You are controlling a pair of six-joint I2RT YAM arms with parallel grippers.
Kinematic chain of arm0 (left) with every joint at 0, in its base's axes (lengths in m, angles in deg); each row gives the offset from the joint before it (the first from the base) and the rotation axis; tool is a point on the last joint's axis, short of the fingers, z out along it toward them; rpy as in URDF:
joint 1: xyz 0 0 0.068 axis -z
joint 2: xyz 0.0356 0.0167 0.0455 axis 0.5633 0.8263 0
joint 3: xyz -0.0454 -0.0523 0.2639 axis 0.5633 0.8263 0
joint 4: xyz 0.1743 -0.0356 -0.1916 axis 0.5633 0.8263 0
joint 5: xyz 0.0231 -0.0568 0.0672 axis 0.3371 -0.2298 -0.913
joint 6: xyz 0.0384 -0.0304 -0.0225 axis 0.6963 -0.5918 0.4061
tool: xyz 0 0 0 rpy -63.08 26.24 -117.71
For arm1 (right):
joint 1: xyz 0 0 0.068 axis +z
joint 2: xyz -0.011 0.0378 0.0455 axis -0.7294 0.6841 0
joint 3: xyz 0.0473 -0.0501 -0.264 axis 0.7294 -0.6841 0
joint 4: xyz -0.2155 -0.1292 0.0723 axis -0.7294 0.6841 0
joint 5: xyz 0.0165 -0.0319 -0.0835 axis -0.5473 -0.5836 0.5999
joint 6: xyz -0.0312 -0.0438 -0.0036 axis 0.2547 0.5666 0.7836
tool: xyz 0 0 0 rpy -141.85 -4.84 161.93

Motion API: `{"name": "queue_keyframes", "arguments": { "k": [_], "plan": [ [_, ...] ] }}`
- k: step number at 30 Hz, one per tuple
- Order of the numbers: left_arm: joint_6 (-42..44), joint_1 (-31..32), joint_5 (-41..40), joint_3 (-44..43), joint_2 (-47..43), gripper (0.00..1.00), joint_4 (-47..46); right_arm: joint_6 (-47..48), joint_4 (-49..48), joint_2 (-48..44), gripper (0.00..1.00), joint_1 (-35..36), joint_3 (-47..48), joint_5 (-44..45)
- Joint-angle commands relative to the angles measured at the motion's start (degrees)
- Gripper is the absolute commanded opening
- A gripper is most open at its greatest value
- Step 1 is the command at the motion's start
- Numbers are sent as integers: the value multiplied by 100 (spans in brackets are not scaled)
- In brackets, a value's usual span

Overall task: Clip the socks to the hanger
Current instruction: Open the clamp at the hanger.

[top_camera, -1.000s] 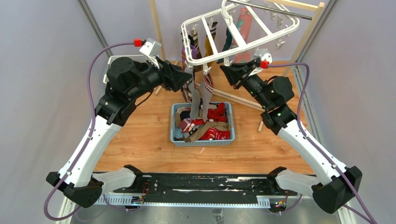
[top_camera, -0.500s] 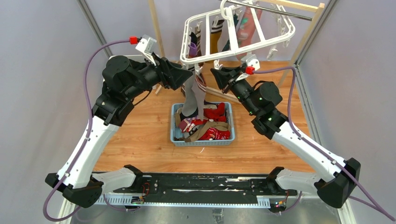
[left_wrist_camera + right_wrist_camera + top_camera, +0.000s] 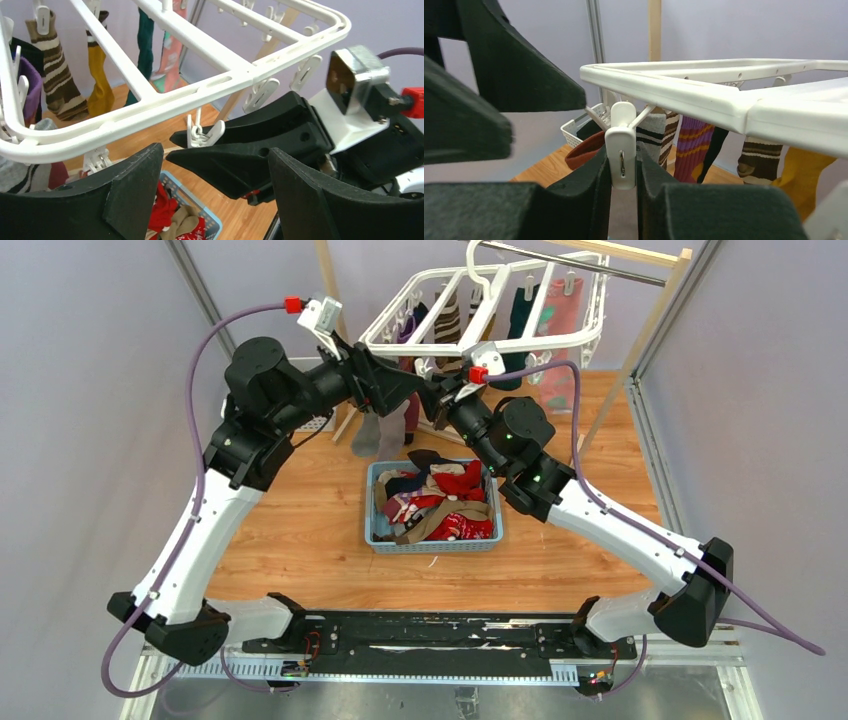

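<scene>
Since a second ago the right arm has swung left, and the hanger (image 3: 684, 92) has tilted with it. The right end effector (image 3: 623, 172) pinches one white clip (image 3: 621, 142); the left end effector (image 3: 215, 152) gapes empty beside it. About seven socks hang clipped, the grey sock (image 3: 385, 430) nearest. The next move is probably to fetch another from the blue basket (image 3: 372, 530) on the surface.

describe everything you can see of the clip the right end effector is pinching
The clip is small, white, glossy-looking plastic with a metal wire spring on its face. It hangs upright from an edge bar of the hanger by a rounded top tab. The right end effector is shut on it, one black finger pressed against each side.
</scene>
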Motion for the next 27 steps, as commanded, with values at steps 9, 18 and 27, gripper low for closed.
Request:
{"name": "queue_keyframes", "arguments": {
  "k": [9, 18, 27],
  "plan": [
    [-232, 40, 203, -156, 484, 74, -184, -245, 270, 23, 0, 213, 197, -186],
    [-188, 45, 337, -241, 703, 66, -226, -423, 543, 117, 0, 226, 396, -312],
    [-304, 45, 461, -236, 849, 44, -318, -571, 855, 179, 0, 226, 620, -337]
  ]
}}
